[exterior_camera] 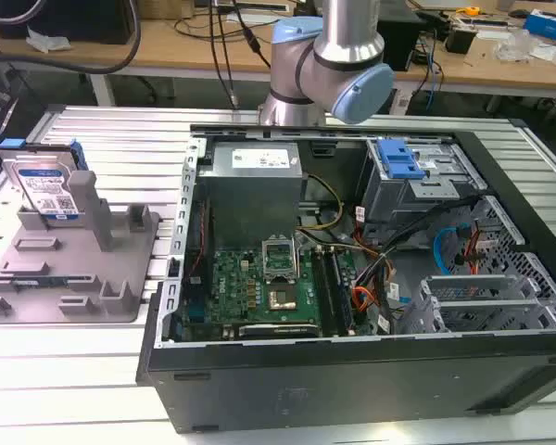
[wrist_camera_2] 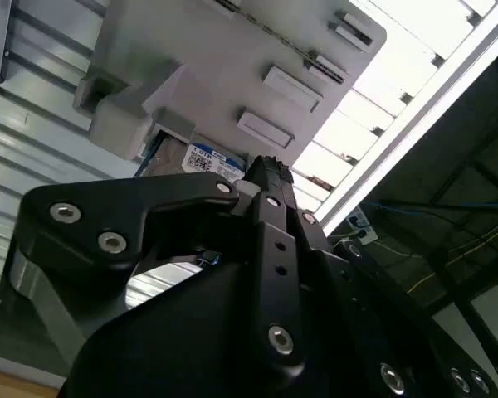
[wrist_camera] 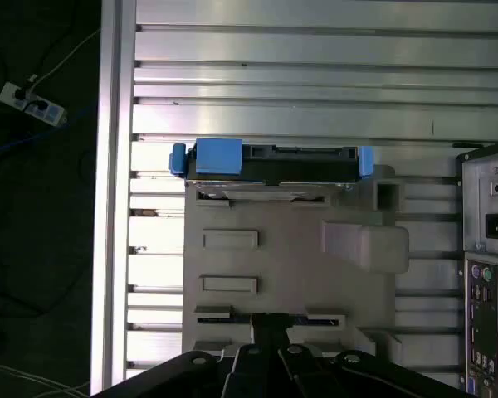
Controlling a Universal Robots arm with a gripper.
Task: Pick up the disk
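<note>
Starting with the exterior view, the flat rectangular silver metal disk with a white-and-blue label and blue plastic side rails (exterior_camera: 48, 188) stands upright on its edge in the grey plastic fixture with upright posts (exterior_camera: 83, 278). The fixture rests on the ribbed aluminium tabletop (exterior_camera: 120, 139), beside the open black computer case (exterior_camera: 352, 371). The silver-and-blue robot arm (exterior_camera: 329, 56) rises behind the case, and wooden workbenches (exterior_camera: 93, 57) with cables stand farther back.

In the first wrist view, the black end effector (wrist_camera: 270, 325) looks along the fixture (wrist_camera: 290, 249). The disk (wrist_camera: 270, 162) is straight ahead of it, at the far end of the fixture, well apart and untouched. It shows its thin edge, and its long axis runs across the line of approach, with one blue rail at each end. The end effector seems pressed together into one narrow stem and pinches nothing. The case (wrist_camera: 485, 249) is off to one side; on the other side the tabletop (wrist_camera: 315, 75) ends above a dark floor with a white power strip (wrist_camera: 29, 104).

In the second wrist view, the disk's label (wrist_camera_2: 206, 160) appears just past the tip of the end effector (wrist_camera_2: 268, 170).
</note>
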